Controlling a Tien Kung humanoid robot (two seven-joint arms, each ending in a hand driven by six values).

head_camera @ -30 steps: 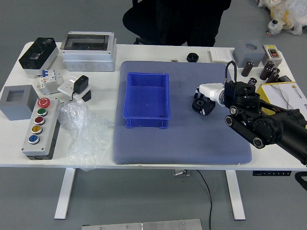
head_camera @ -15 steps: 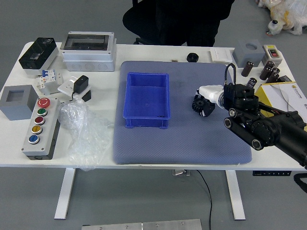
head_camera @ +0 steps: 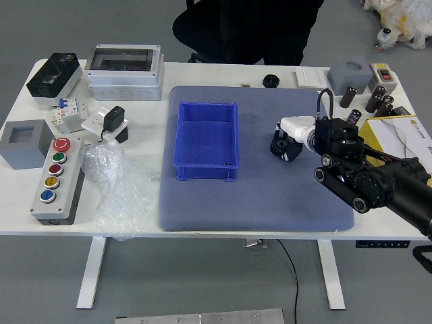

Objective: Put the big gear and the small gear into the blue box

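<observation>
The blue box [head_camera: 206, 138] stands upright on the left part of the grey-blue mat, and its inside shows only blue. Right of it, a black toothed gear [head_camera: 279, 148] is at my right hand [head_camera: 294, 137], partly covered by it. The hand comes in from the right, low over the mat, with its white back upward. Whether it grasps the gear is unclear. A second gear cannot be made out separately there. My left arm is out of view.
A black round piece [head_camera: 271, 81] lies by the mat's far edge. A button panel [head_camera: 59, 181] and clear plastic bag [head_camera: 118, 185] lie left. A yellow box [head_camera: 398, 138] and dark cylinders [head_camera: 376, 99] stand right. A person in black is at the far side.
My right forearm and wrist have hardly moved. The blue box has stayed where it was.
</observation>
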